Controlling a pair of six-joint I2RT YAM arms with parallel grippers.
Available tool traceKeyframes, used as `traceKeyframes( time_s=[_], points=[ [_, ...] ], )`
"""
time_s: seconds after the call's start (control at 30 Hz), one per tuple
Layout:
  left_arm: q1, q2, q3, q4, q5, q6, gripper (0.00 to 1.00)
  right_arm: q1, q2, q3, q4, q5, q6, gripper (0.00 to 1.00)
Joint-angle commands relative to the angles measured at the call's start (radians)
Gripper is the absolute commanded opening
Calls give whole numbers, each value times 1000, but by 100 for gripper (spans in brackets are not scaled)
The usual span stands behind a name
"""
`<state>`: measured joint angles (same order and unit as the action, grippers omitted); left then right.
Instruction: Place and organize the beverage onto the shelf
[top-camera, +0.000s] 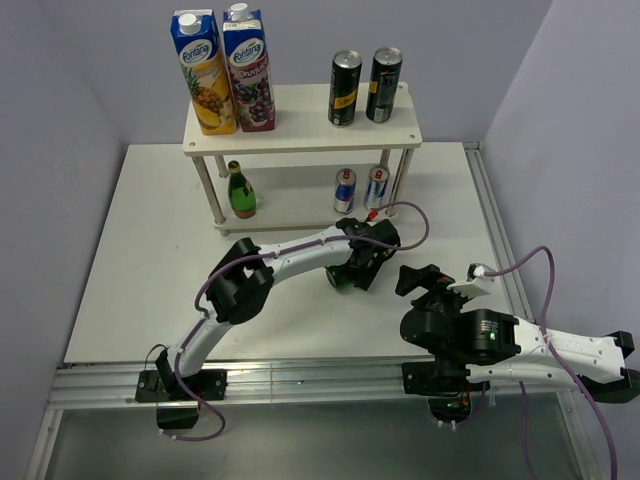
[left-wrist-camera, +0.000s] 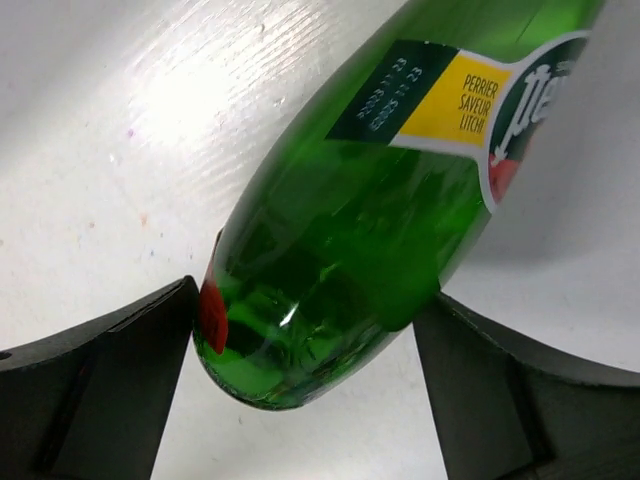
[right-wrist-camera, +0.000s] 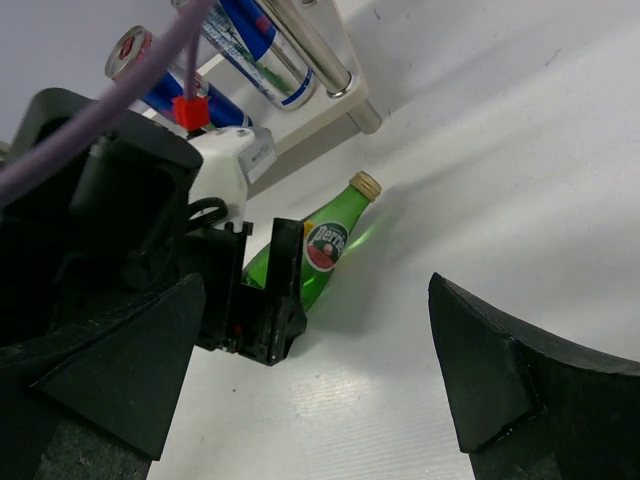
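Observation:
A green bottle (left-wrist-camera: 380, 200) lies on its side on the table, its gold top (right-wrist-camera: 365, 184) pointing mostly to the right. My left gripper (top-camera: 352, 272) straddles the bottle's base, and from above it hides the bottle. Its jaws stand wide, one finger (left-wrist-camera: 100, 380) at each side of the glass, touching or nearly so; whether they press I cannot tell. My right gripper (top-camera: 425, 280) hovers open and empty just to the right. On the shelf, another green bottle (top-camera: 240, 190) and two silver-blue cans (top-camera: 345, 190) stand on the lower board, and two black-and-yellow cans (top-camera: 345, 88) on the top.
Two tall juice cartons (top-camera: 205, 72) stand on the left of the top board. Thin shelf legs (top-camera: 208, 190) stand at the corners. The left arm (top-camera: 290, 258) reaches across the table's middle. A metal rail (top-camera: 300, 380) runs along the near edge.

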<state>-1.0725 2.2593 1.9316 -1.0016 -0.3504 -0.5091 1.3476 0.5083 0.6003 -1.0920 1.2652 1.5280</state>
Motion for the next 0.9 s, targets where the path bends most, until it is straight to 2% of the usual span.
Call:
traceKeyframes(
  time_s=[0.0,0.27,0.63,0.87],
  points=[
    [17,48,41,31,60,95,94,-2,-2,0,6,53,18,100],
    [17,55,-28,97,125,78,92,-2,-4,-7,24,59,3,100],
    [28,158,157,34,94,95,93,-2,1,-4,15,59,12,100],
    [62,184,165,37,111,69,86,-4,-19,-11,37,57,-14,100]
  ],
)
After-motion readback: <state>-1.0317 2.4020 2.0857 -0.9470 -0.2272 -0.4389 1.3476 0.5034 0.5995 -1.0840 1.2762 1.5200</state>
